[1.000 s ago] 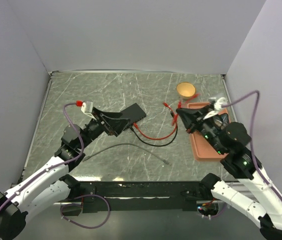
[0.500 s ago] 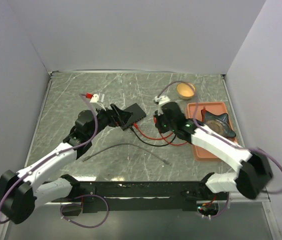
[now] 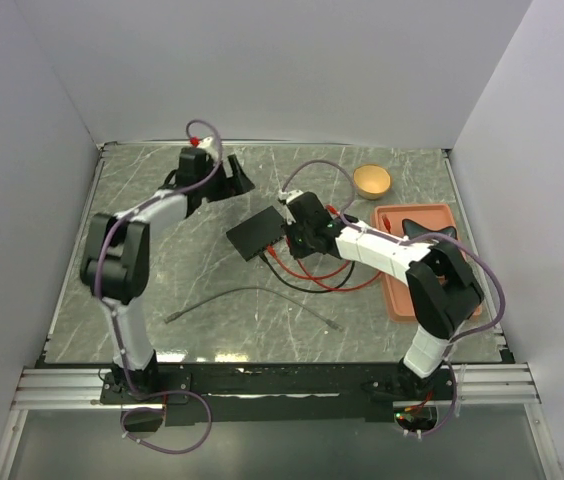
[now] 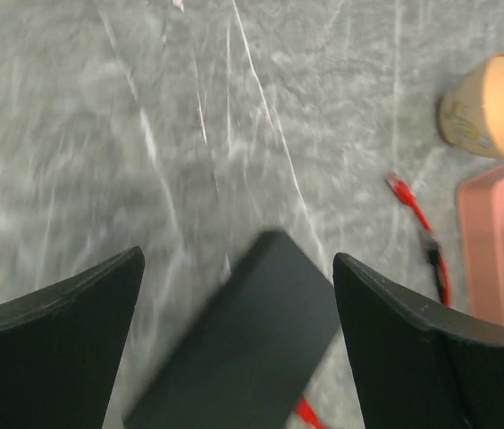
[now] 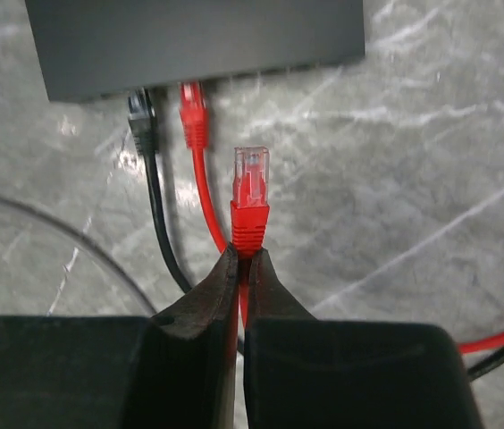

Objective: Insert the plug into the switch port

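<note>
Fingers (image 5: pixel 200 308) of our right gripper (image 5: pixel 241 261) are pressed tight together on the red cable just behind the plug (image 5: pixel 250 192). The plug's clear tip points at the switch (image 5: pixel 198 36) and stops short of its near edge, not touching.

Along that edge a black cable (image 5: pixel 142 121) and a red cable (image 5: pixel 194 112) are already seated side by side. Our plug sits just to the side of the red one, away from the black. The switch port we want is probably the next opening there, though the openings are too dark to make out.

We judge the plug needs a small sideways alignment, then a straight, level push until it latches.

Beyond the switch, our left gripper (image 4: pixel 239 259) hangs wide open, holding nothing. The switch is therefore unbraced and may slide away, so we should push slowly.
</note>
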Action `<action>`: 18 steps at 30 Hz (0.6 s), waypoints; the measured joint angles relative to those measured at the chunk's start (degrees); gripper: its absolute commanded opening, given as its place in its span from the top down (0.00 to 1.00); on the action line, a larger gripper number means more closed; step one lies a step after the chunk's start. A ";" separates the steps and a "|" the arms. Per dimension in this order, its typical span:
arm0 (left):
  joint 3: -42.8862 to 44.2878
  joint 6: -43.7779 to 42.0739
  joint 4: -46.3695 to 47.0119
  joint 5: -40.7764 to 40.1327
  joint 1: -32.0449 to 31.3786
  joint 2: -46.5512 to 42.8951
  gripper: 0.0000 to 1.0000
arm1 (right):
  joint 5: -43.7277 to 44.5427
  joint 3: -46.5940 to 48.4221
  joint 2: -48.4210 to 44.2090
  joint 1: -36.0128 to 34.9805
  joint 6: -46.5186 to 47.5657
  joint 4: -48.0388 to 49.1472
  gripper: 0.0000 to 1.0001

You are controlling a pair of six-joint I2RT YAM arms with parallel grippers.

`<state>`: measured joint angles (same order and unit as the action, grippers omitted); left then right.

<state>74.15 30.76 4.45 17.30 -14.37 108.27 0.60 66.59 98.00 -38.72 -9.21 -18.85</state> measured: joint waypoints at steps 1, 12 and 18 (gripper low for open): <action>3.82 -0.81 -1.40 0.57 -0.11 3.45 0.08 | 0.02 0.81 0.74 0.02 0.09 -0.07 1.00; 26.71 -8.59 -13.90 6.01 -1.36 24.00 0.16 | 1.64 8.90 11.15 0.74 1.49 -5.09 1.00; 21.75 -10.40 -10.73 8.24 -4.74 22.18 0.18 | 1.79 9.20 12.15 0.79 1.70 -7.19 1.00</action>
<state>95.90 20.36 -6.28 25.54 -19.11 130.45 2.39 75.79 110.15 -37.93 -7.51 -26.04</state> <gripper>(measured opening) 0.834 0.040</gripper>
